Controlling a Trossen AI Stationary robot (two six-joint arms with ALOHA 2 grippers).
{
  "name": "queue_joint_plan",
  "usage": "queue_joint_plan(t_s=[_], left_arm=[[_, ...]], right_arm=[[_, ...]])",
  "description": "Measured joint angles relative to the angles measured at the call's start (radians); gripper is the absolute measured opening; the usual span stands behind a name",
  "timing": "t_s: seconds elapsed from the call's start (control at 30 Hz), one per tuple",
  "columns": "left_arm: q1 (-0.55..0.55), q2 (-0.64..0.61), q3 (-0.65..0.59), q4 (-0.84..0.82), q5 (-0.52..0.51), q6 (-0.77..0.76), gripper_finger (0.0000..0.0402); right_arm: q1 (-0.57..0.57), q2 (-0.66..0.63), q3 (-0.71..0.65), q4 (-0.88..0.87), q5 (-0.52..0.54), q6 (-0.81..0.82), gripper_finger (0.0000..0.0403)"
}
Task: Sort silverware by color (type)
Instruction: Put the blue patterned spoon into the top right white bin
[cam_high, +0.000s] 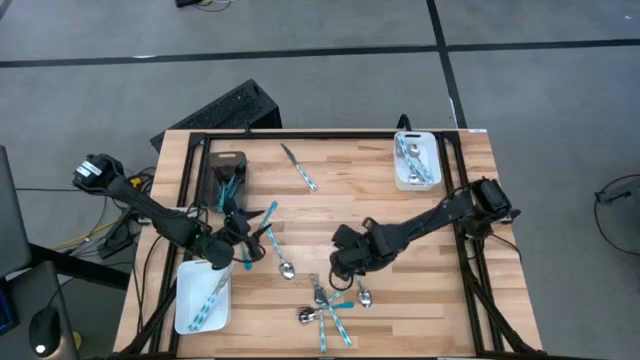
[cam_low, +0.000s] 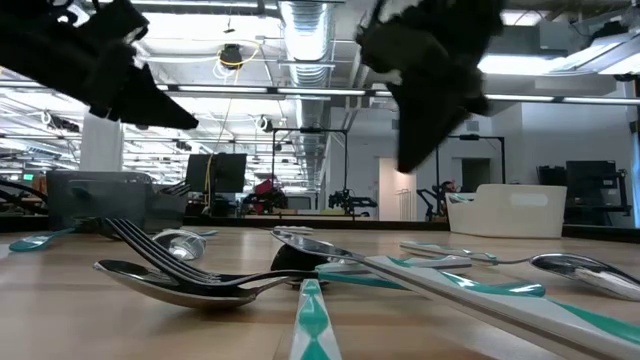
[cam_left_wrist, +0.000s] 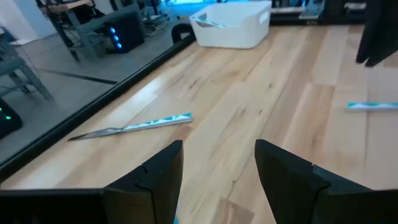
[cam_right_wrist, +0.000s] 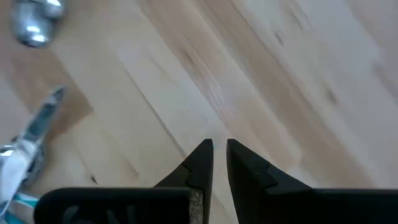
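The silverware lies scattered on the wooden table: a teal-handled knife (cam_high: 300, 168) at the far middle, a few pieces (cam_high: 262, 228) beside my left gripper, a spoon (cam_high: 286, 268), and a heap (cam_high: 328, 305) near the front edge. My left gripper (cam_left_wrist: 217, 163) hovers open over bare wood at the table's left, nothing between its fingers; the knife (cam_left_wrist: 134, 126) lies ahead of it. My right gripper (cam_right_wrist: 219, 154) hangs above the table's middle (cam_high: 340, 262), just beyond the heap. Its fingers point down and stand almost together, holding nothing.
A white tray (cam_high: 415, 160) with silverware stands at the far right. Another white tray (cam_high: 203, 298) with teal-handled pieces sits at the near left. A dark grey tray (cam_high: 225, 178) at the far left holds more. A spoon lies between the arms.
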Motion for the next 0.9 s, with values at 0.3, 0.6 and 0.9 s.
queue_joint_plan(t_s=[0.3,0.6,0.9], left_arm=[[0.059,0.036,0.0,0.05,0.003,0.066,0.0187],[0.146,0.035,0.0,0.182,0.089,0.232,0.0187],[0.217,0.036,0.0,0.19,0.144,0.257,0.0187]], right_arm=[[0.097,0.0,-0.085,0.018,-0.028,0.273,0.0092],[0.169,0.0,-0.143,0.147,-0.076,0.356,0.0175],[0.218,0.002,-0.212,0.238,-0.045,0.379,0.0153]])
